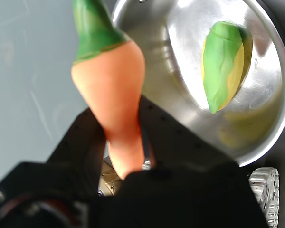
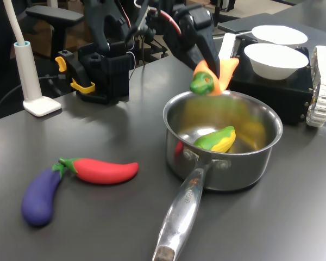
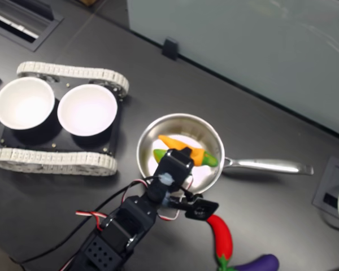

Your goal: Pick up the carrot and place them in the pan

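My gripper point(image 1: 127, 153) is shut on the narrow orange end of the carrot point(image 1: 111, 80), whose green stem end points away from the wrist. In both exterior views the carrot point(image 2: 226, 73) point(image 3: 189, 152) hangs in the air over the steel pan point(image 2: 244, 168) point(image 3: 150, 134), above its far rim in the first exterior view. The gripper point(image 2: 213, 64) point(image 3: 179, 159) reaches over the pan from the arm's side. A yellow-and-green toy vegetable point(image 1: 223, 66) point(image 2: 216, 139) lies on the pan's point(image 1: 268, 121) floor.
A red chili point(image 2: 104, 170) point(image 3: 220, 236) and a purple eggplant point(image 2: 39, 196) point(image 3: 261, 263) lie on the table left of the pan's long handle point(image 2: 179, 215) in the first exterior view. Two white bowls point(image 2: 275, 58) point(image 3: 87, 109) sit on a tracked black base behind the pan.
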{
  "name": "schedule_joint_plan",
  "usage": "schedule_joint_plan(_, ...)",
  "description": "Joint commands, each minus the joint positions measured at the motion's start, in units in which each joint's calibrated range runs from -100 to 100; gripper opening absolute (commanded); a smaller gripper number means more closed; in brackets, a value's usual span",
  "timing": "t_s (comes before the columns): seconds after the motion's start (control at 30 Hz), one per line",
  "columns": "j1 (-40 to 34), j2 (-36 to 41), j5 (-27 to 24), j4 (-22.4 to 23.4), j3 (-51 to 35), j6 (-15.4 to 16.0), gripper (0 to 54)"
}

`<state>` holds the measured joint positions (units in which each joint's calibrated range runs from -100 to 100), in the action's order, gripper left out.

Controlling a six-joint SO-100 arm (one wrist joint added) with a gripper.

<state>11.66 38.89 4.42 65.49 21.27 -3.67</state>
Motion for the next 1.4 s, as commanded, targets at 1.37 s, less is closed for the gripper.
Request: schedule_joint_plan(1.37, -7.9, -11.9, -1.6, -12.5, 1.8, -0.4, 0.2)
